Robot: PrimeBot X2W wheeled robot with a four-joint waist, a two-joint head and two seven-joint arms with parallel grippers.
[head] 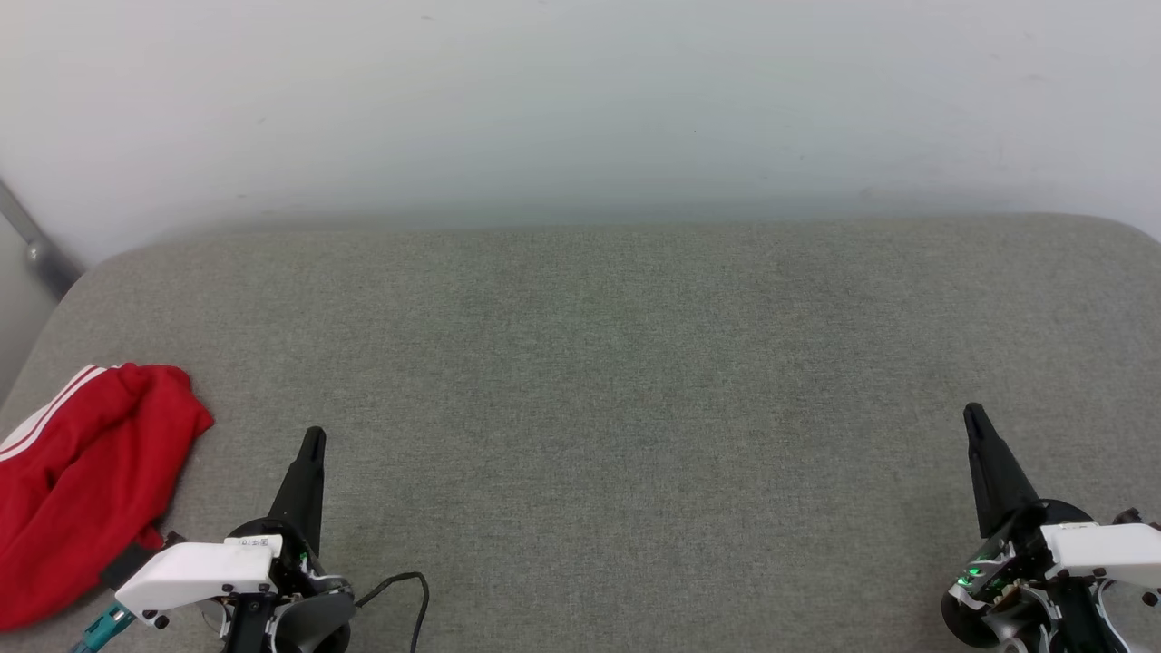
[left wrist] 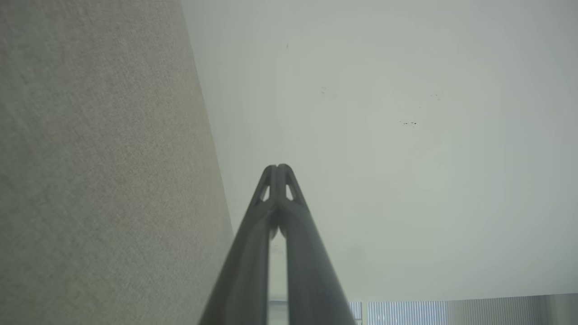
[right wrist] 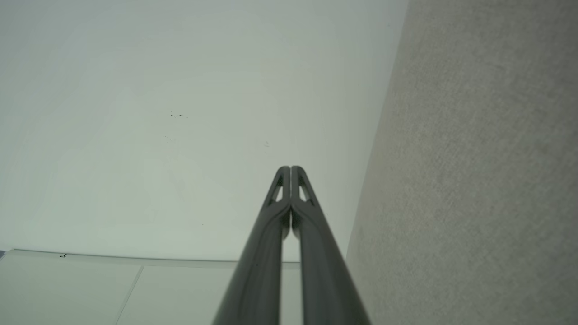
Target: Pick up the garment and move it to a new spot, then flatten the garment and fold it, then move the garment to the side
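Garment (head: pixel 82 472): lying on the largest item present, the grey cushion (head: pixel 617 363), at the cushion's near left corner.

Cushion: broad and flat, bare fabric across its middle and far side. Judged ample for a new spot and for flattening.

Garment condition: bunched into a red heap, white striped trim at the end toward the cushion's far side, no lettering visible. Partly cut off by the head view's edge. Not yet lifted; pick-up judged the step in hand.

Left gripper (head: pixel 313 440): over the cushion's near left part, just beside the heap. Fingers pressed together, holding nothing.

Right gripper (head: pixel 973 417): over the cushion's near right part, well apart from the heap. Likewise closed and empty.

Recommended: spread the left fingers before reaching. Pinch a raised fold near the trim rather than the flat bulk. Lift clear of the cushion before carrying toward its middle, to avoid dragging.

Risk: catching one layer only, with the rest trailing.
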